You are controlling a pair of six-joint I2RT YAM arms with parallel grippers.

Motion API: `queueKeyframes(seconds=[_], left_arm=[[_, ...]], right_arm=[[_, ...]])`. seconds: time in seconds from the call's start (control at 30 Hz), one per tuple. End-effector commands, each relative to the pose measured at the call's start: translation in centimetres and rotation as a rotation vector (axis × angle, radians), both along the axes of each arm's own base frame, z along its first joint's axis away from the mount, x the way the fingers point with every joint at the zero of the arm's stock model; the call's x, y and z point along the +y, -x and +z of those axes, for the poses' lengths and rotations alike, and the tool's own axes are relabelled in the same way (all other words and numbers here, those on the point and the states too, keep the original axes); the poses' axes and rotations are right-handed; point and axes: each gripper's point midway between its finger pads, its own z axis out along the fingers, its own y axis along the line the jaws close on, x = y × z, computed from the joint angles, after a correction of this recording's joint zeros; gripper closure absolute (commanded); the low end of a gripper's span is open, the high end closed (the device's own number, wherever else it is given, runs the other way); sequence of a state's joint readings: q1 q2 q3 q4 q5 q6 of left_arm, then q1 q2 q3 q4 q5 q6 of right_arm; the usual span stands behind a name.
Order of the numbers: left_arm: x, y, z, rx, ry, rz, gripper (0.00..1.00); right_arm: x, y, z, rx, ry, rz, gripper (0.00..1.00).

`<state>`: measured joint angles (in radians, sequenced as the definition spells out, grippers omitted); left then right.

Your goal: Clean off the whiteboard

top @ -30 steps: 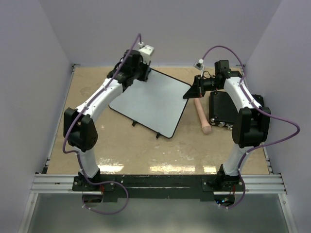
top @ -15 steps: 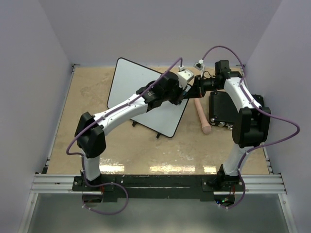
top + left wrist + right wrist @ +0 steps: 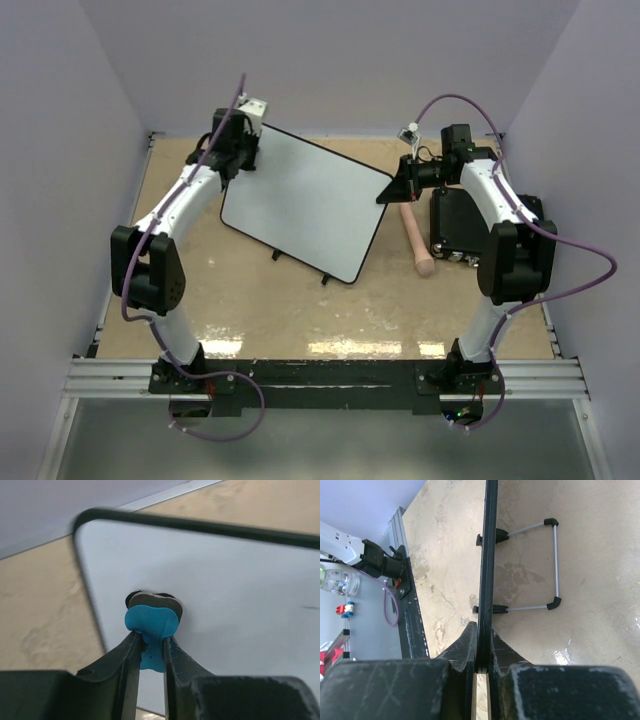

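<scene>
Left tool (image 3: 150, 647) clamped on a blue eraser (image 3: 151, 621), pressing the whiteboard (image 3: 305, 205) near its far-left corner; right tool (image 3: 482, 640) pinching the board's right rim, toward the far edge of the surface (image 3: 300, 310).

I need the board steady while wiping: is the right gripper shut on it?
Shut. In the right wrist view the right gripper pinches the whiteboard by its rim with no gap.

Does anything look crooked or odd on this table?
The whiteboard sits diagonally, one corner pinched by the right claw. The left claw holds a blue eraser against its far corner. Nothing looks spilled.
</scene>
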<state>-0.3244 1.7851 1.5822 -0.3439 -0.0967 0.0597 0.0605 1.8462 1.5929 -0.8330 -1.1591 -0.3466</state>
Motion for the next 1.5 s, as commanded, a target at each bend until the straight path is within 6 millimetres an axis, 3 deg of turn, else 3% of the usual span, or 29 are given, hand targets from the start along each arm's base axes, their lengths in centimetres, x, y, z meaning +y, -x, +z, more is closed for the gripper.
queueKeyframes(seconds=[0.0, 0.1, 0.13, 0.2, 0.23, 0.3, 0.33, 0.4, 0.43, 0.53, 0.6, 0.7, 0.77, 0.8, 0.87, 0.9, 0.97, 1.0, 1.1, 1.13, 1.2, 1.27, 1.37, 1.4, 1.47], left_arm=[[4.9, -1.7, -0.8, -0.042, -0.122, 0.038, 1.0], [3.3, -0.5, -0.5, -0.089, -0.138, -0.019, 1.0], [1.1, 0.4, -0.6, -0.091, -0.133, -0.078, 1.0], [-1.2, 2.5, -1.0, -0.086, -0.125, -0.133, 1.0], [-4.3, 4.1, -1.1, -0.083, -0.105, -0.209, 1.0], [-7.4, 6.6, -1.4, -0.067, -0.067, -0.268, 1.0], [-10.8, 8.8, -1.5, -0.056, -0.029, -0.331, 1.0], [-14.1, 10.7, -1.5, -0.051, 0.004, -0.388, 1.0], [-17.0, 12.5, -1.4, -0.05, 0.03, -0.442, 1.0], [-21.8, 14.3, -1.7, -0.056, 0.028, -0.513, 1.0], [-23.1, 14.2, -1.9, -0.048, 0.033, -0.526, 1.0], [-21.9, 13.0, -1.8, -0.04, 0.01, -0.487, 1.0], [-18.7, 10.3, -1.2, -0.055, 0.008, -0.421, 1.0], [-15.7, 8.0, -0.6, -0.063, 0.014, -0.355, 1.0], [-11.7, 5.7, -0.4, -0.049, 0.001, -0.272, 1.0], [-7.9, 3.7, 0.3, -0.062, -0.004, -0.194, 1.0], [-4.2, 2.2, 1.4, -0.111, -0.046, -0.15, 1.0], [-0.9, 1.4, 0.7, -0.105, -0.076, -0.103, 1.0], [4.0, 0.4, 0.3, -0.113, -0.149, -0.053, 1.0], [4.8, 0.3, 0.2, -0.113, -0.173, -0.051, 1.0], [5.2, 0.5, 0.1, -0.125, -0.189, -0.063, 1.0], [4.4, 1.0, 0.3, -0.142, -0.177, -0.101, 1.0], [1.1, 3.4, -1.6, -0.102, -0.166, -0.178, 1.0], [-1.4, 4.7, -2.2, -0.097, -0.156, -0.236, 1.0], [-4.2, 7.2, -3.4, -0.077, -0.122, -0.301, 1.0]], right_arm=[[0.6, -0.5, 1.7, -0.186, 0.01, 0.057, 1.0], [0.7, -0.8, 1.8, -0.181, 0.009, 0.047, 1.0], [0.7, -0.9, 1.9, -0.184, 0.007, 0.044, 1.0], [0.7, -0.8, 2.0, -0.184, 0.004, 0.042, 1.0], [0.8, -0.9, 2.2, -0.188, 0.001, 0.04, 1.0], [0.8, -0.8, 2.2, -0.184, -0.002, 0.038, 1.0], [0.8, -0.7, 2.3, -0.184, -0.004, 0.037, 1.0], [0.8, -0.6, 2.1, -0.175, -0.007, 0.035, 1.0], [0.9, -0.4, 2.3, -0.179, -0.01, 0.034, 1.0], [0.9, -0.2, 2.1, -0.163, -0.016, 0.028, 1.0], [0.9, -0.1, 2.1, -0.16, -0.013, 0.027, 1.0], [0.8, 0.0, 2.0, -0.162, -0.002, 0.03, 1.0], [0.8, 0.1, 2.1, -0.164, -0.001, 0.03, 1.0], [0.7, 0.1, 2.0, -0.162, 0.001, 0.029, 1.0], [0.7, 0.1, 1.9, -0.164, 0.004, 0.028, 1.0], [0.7, 0.1, 1.9, -0.168, 0.008, 0.028, 1.0], [0.6, 0.2, 1.9, -0.164, 0.007, 0.027, 1.0], [0.7, 0.2, 2.0, -0.17, 0.005, 0.028, 1.0], [0.7, 0.2, 1.9, -0.164, 0.003, 0.028, 1.0], [0.7, 0.3, 2.0, -0.167, 0.003, 0.028, 1.0], [0.7, 0.3, 1.9, -0.164, 0.003, 0.028, 1.0], [0.7, 0.3, 1.9, -0.167, 0.003, 0.028, 1.0], [0.7, 0.3, 2.0, -0.168, 0.002, 0.029, 1.0], [0.7, 0.3, 2.0, -0.167, 0.001, 0.028, 1.0], [0.7, 0.3, 2.0, -0.17, 0.001, 0.028, 1.0]])
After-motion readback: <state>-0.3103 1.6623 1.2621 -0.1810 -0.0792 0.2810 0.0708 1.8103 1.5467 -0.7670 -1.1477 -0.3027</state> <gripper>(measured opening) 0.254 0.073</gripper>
